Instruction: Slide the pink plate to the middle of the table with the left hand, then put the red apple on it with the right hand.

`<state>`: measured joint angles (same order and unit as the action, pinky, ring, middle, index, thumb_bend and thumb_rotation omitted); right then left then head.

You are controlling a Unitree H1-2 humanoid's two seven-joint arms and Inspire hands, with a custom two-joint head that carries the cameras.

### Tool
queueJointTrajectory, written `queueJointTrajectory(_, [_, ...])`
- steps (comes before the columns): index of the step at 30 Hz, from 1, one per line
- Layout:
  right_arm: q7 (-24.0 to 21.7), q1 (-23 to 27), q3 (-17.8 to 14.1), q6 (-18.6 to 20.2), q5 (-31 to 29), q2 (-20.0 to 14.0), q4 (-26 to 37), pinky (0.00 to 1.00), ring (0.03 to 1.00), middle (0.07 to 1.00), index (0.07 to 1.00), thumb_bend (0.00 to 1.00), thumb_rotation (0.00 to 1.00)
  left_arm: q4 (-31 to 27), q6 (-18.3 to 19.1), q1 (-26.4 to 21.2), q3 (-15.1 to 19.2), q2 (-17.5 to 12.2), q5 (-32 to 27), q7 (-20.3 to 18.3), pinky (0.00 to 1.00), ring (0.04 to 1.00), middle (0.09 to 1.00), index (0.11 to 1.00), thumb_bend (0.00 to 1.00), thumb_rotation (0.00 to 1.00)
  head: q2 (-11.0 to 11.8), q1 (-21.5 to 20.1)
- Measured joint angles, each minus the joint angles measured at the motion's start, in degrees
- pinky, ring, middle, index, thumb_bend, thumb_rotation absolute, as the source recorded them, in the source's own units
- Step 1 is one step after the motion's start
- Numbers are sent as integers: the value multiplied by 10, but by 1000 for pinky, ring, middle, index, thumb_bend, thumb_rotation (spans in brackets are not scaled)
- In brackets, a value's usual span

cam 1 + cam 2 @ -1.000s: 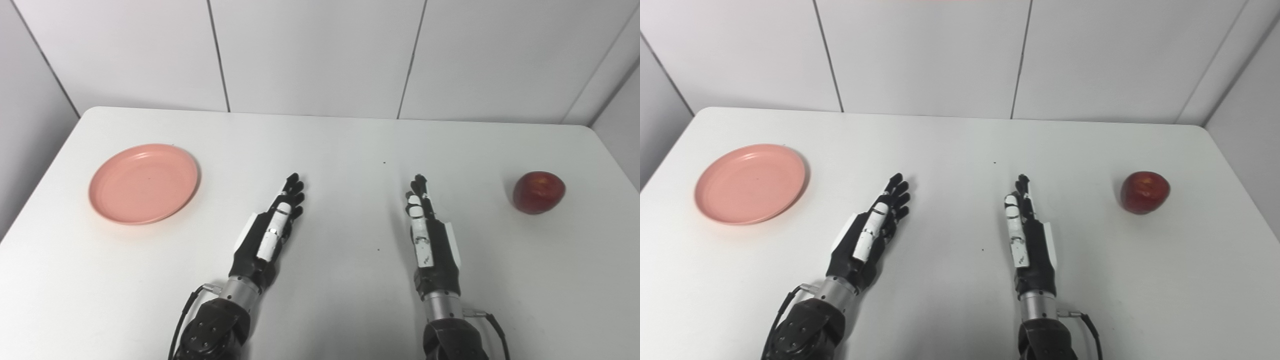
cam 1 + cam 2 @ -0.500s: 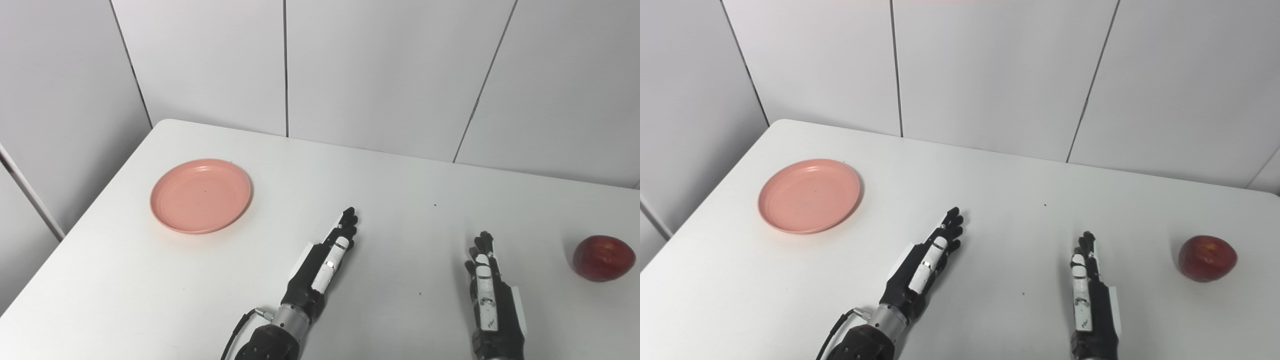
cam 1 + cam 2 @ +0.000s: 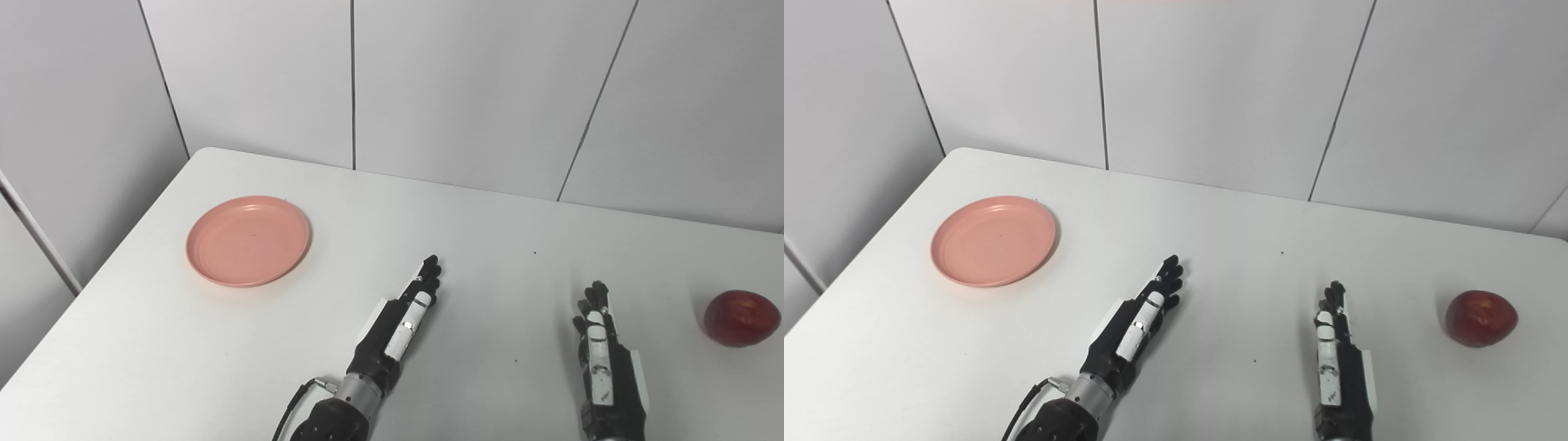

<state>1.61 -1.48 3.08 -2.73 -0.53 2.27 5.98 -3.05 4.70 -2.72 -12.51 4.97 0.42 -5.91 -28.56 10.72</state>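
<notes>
Far left of left hand (image 3: 401,321), pink plate (image 3: 248,240)

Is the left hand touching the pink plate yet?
No, the left hand lies apart from the pink plate, bare table between them.

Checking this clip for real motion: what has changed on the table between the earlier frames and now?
Only the camera turned left, so the whole picture shifted. The plate and apple lie where they did on the table. The left hand and right hand stay open, flat, holding nothing. Nothing was grasped or released.
</notes>
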Motion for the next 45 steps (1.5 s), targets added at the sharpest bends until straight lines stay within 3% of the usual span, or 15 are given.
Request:
queueJointTrajectory(15, [0,0,1,0,0,0,1,1000,1000,1000,1000,135,1000,-7,25,-16,-2,-22,0,-20,983,995,1000,982,408,1000,1,6])
queueJointTrajectory(22, [0,0,1,0,-1,0,1,1000,1000,1000,1000,141,1000,-57,59,-34,6,-32,-3,-40,961,985,997,976,433,1000,1,11])
queueJointTrajectory(33, [-10,0,0,0,-10,0,1,1000,1000,1000,1000,140,1000,-101,78,-61,22,-48,-14,-51,909,935,956,946,470,1000,2,12])
queueJointTrajectory(45, [-10,0,0,0,-11,-3,1,1000,1000,1000,1000,162,1000,-144,103,-107,87,-72,-64,-57,922,935,952,941,456,1000,3,19])
